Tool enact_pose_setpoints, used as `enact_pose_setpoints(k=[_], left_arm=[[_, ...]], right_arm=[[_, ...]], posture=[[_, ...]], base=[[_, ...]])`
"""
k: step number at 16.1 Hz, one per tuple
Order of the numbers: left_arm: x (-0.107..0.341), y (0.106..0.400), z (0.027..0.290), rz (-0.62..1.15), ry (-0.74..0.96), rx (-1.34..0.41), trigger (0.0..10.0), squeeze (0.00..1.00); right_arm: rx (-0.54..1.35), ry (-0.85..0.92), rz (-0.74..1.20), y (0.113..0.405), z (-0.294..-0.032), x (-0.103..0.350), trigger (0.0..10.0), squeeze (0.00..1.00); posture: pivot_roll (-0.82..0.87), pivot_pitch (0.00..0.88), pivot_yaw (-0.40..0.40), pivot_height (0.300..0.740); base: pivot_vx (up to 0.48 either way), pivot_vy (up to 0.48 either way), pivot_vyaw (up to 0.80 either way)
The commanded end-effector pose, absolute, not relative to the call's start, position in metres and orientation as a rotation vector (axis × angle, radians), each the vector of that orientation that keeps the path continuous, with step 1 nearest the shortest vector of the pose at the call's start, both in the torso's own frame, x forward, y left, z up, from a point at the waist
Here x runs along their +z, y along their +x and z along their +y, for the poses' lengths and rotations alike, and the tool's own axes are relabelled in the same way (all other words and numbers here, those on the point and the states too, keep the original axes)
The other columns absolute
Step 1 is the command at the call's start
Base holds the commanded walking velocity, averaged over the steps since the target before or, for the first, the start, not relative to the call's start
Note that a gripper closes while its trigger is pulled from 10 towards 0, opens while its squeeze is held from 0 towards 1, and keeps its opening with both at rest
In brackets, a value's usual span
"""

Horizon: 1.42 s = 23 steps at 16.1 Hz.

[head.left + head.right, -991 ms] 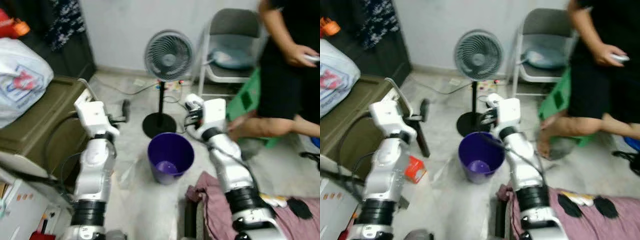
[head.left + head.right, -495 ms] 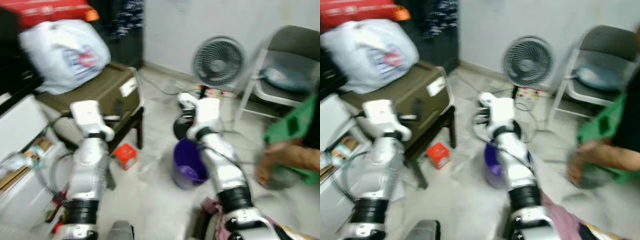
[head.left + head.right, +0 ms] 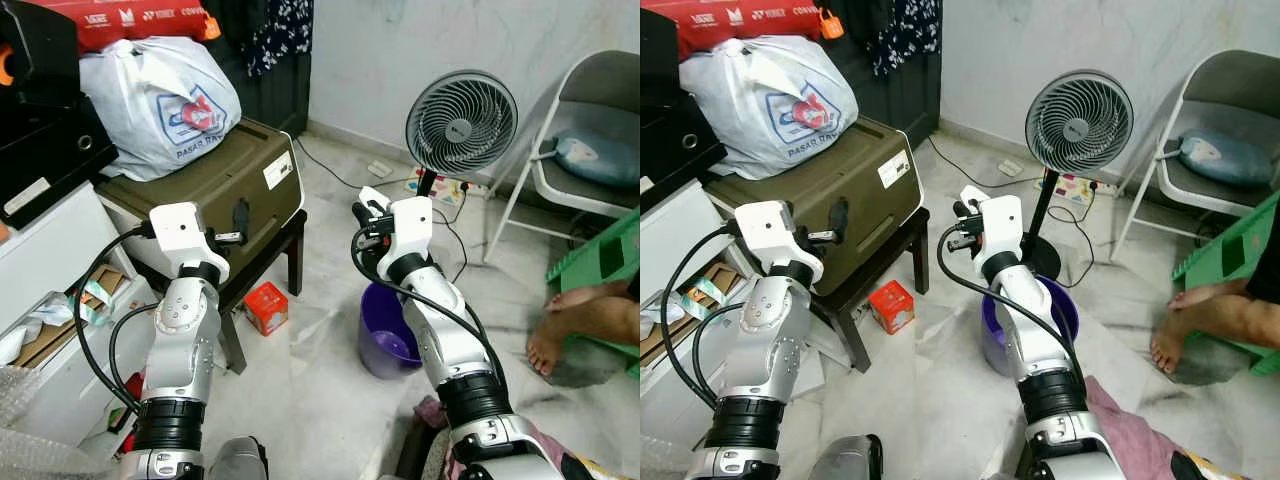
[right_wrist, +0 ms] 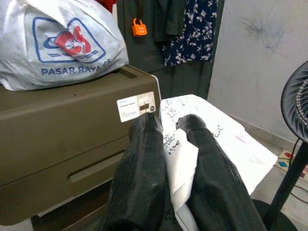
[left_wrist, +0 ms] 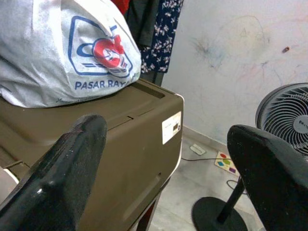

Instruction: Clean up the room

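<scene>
Right wrist view: my right hand pinches a sheet of paper, raised above the purple bin on the floor; left hand wide, empty. Loose grip could drop it beside the bin.

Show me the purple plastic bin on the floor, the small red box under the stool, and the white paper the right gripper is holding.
Purple plastic bin (image 3: 378,318), left eye view, rim.
Small red box (image 3: 890,305), right eye view, top face.
White paper (image 4: 211,134), right wrist view, flat sheet beyond the fingers.
</scene>
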<state>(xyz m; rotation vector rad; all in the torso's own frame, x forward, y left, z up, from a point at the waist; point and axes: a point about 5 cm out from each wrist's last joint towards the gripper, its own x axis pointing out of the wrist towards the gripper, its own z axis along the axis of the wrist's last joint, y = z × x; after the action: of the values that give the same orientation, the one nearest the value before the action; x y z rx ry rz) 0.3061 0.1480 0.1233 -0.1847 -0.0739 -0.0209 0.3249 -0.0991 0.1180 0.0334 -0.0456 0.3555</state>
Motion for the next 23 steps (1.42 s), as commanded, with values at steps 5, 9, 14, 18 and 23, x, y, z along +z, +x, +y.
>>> enact_pose_setpoints(k=[5,9,14,18,23], left_arm=[[0.1251,0.3075,0.1486,-0.071,-0.195,0.011,10.0,0.0],[0.1237,0.3091,0.1474,-0.049,-0.228,0.02,10.0,0.0],[0.1242,0.3095,0.1464,-0.048,-0.242,0.009,10.0,0.0],[0.1242,0.3093,0.1463,-0.049,-0.246,0.007,10.0,0.0],[0.1243,0.3095,0.1454,-0.046,-0.267,0.0,10.0,0.0]], right_arm=[[0.341,0.042,-0.056,0.3269,-0.1013,0.1206,10.0,0.0],[0.332,0.049,-0.052,0.3281,-0.1026,0.1207,10.0,0.0],[0.324,0.053,-0.045,0.329,-0.1036,0.1202,10.0,0.0],[0.323,0.054,-0.045,0.329,-0.1038,0.12,10.0,0.0],[0.322,0.055,-0.045,0.3297,-0.1038,0.1201,10.0,0.0]], posture=[[0.02,0.0,-0.045,0.74],[0.02,0.0,-0.047,0.74],[0.02,0.0,-0.046,0.74],[0.02,0.0,-0.046,0.74],[0.02,0.0,-0.047,0.74]], base=[[0.0,0.0,0.0],[0.0,0.0,0.0],[0.0,0.0,-0.23],[0.0,0.0,-0.8],[0.0,0.0,-0.25]])
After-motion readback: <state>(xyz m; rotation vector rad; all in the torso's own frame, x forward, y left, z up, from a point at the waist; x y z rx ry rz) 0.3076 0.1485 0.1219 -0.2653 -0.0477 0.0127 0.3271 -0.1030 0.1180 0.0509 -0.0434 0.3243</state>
